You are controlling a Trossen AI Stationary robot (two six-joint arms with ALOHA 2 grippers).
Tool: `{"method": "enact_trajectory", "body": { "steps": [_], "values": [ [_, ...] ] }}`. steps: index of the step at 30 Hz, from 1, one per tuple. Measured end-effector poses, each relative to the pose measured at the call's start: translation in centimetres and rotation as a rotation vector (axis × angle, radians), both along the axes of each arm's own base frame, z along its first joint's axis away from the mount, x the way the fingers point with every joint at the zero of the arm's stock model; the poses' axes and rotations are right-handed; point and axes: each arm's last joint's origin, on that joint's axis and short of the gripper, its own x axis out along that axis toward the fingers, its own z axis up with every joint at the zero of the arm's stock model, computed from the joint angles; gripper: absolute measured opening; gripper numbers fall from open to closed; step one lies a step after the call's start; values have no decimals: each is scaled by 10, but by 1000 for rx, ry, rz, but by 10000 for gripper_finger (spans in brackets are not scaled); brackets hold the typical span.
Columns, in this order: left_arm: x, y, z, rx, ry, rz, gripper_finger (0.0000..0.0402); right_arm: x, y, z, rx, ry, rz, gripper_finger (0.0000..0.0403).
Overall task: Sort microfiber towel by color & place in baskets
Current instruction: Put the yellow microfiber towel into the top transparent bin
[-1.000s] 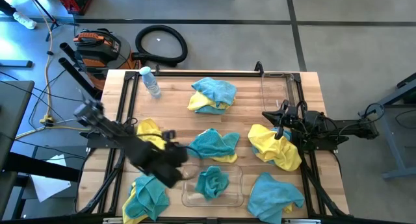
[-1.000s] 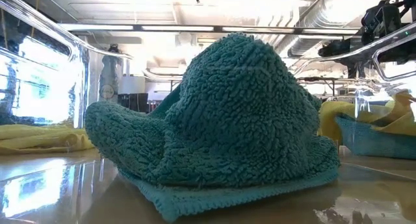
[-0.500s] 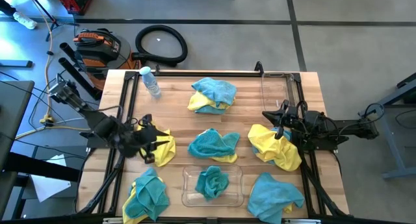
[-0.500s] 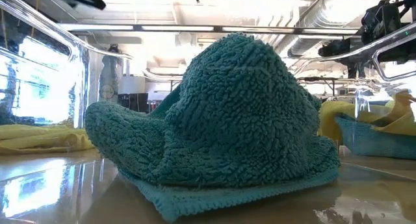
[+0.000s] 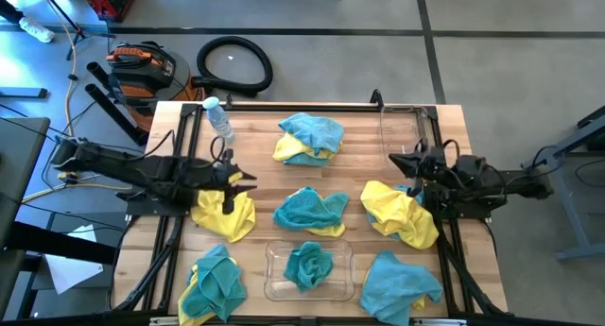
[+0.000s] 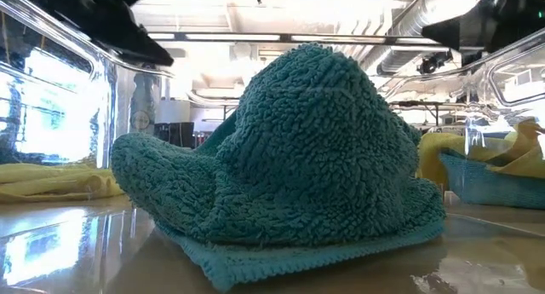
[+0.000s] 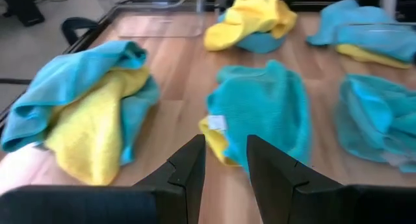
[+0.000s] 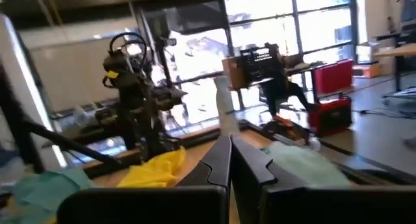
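Observation:
Yellow and teal microfiber towels lie in heaps on the wooden table. One teal towel sits in the near clear basket. A second clear basket stands at the far right. My left gripper is open and holds nothing. It hangs over the far edge of a yellow towel and points toward the central teal towel. My right gripper is shut and holds nothing, above the table's right side beside a yellow heap.
Teal-over-yellow heaps lie at far centre and near left, and a teal towel lies at near right. A clear water bottle stands at the far left. Black frame rails run along both table sides.
My left gripper has drawn back from beside the near basket toward the table's left and far side. It has sunk lower and tipped up from steeply downward to nearly level, still open. My right gripper has risen a little. No towel has moved.

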Motion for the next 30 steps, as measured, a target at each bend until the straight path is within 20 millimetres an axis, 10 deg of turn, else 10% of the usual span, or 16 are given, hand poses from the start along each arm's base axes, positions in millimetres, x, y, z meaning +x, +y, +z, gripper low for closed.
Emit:
{"method": "enact_trajectory", "body": {
  "steps": [19,30],
  "values": [
    [1,13,0,-129,-16,52,103,62,24,74,364,1229,-44,0],
    [1,13,-1,-104,4,41,103,63,44,71,513,1456,-24,15]
  ]
}}
